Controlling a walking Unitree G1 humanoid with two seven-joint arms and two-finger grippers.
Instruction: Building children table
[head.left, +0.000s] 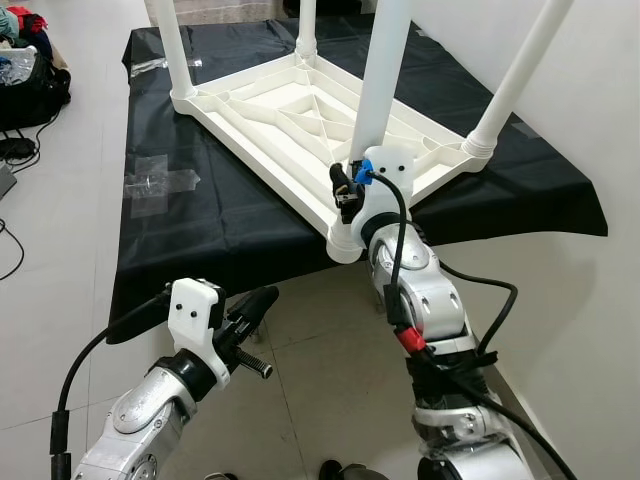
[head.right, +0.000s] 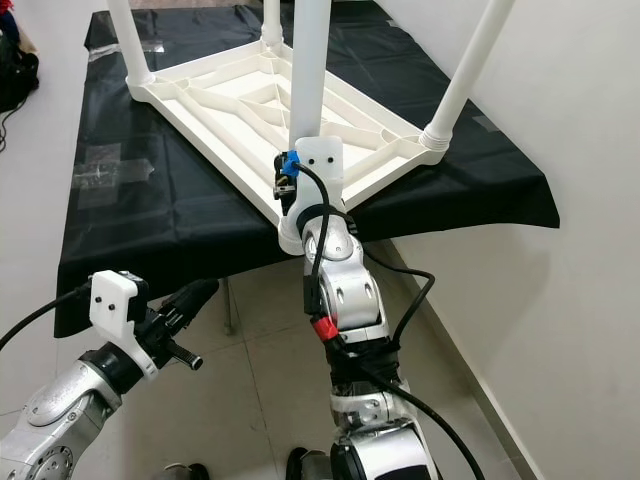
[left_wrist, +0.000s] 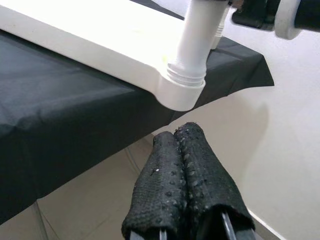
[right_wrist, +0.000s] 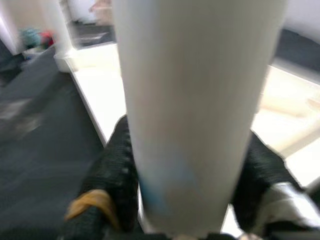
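White plastic table (head.left: 300, 110): upside down on a black sheet, ribbed underside facing up, four legs standing upward from the corner sockets.
Underside recesses (head.left: 290, 100): shallow ribbed compartments, nothing lying in them.
Black sheet (head.left: 200, 200): spread under the table, draped over the front edge toward the tiled floor; patches of clear tape (head.left: 150, 180) stuck on it at the robot's left.
Near corner leg (head.left: 380, 80): white tube, upright, seated in the threaded corner socket (left_wrist: 181, 92) at the table's closest corner, just at the sheet's edge.
Right gripper (head.left: 352, 188): raised to the near corner leg, low on the tube just above the socket.
Right fingers (right_wrist: 112, 170): one on each side of the white tube, open around it, spread wider than the leg.
Left gripper (head.left: 252, 305): low over the floor, in front of the sheet's front edge, apart from the table, pointing toward the near corner.
Left fingers (left_wrist: 160, 195): two dotted black pads pressed together, nothing between them.
Far right leg (head.left: 520, 70): tilted outward from its corner socket, beside the white wall.
Bag and clothes (head.left: 30, 70): dark heap on the floor at far left, well apart from the table; contents too small to tell.
Floor (head.left: 320, 380): pale tiles beneath both arms.
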